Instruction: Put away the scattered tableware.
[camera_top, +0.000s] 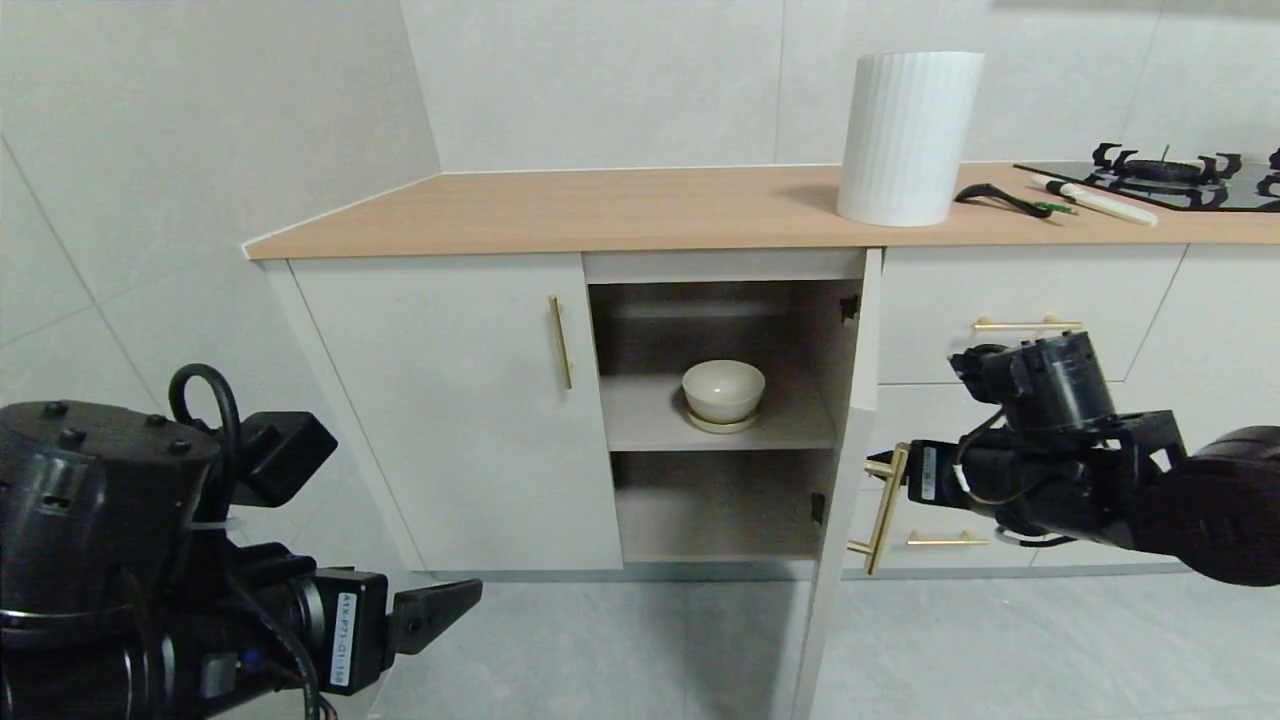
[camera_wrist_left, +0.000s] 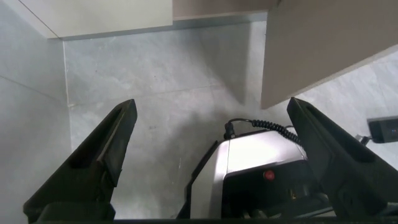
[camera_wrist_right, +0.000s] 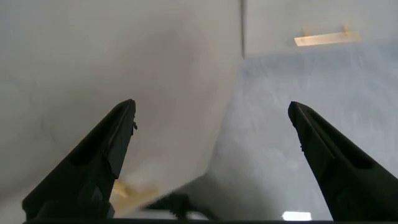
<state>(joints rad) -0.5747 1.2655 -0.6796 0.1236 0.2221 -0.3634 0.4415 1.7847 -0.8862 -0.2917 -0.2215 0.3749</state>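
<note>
I see the bowl (camera_top: 723, 388) sitting on a small plate (camera_top: 717, 425) on the middle shelf (camera_top: 650, 415) of the cabinet, whose right door (camera_top: 848, 420) stands swung open toward me. My right gripper (camera_top: 895, 470) is just at that door's gold handle (camera_top: 884, 510) with its fingers spread wide, and it seems to touch the bar, though I can't be sure from here. My left gripper (camera_wrist_left: 211, 109) hangs low at the near left above the floor, fingers likewise apart and holding nothing.
</note>
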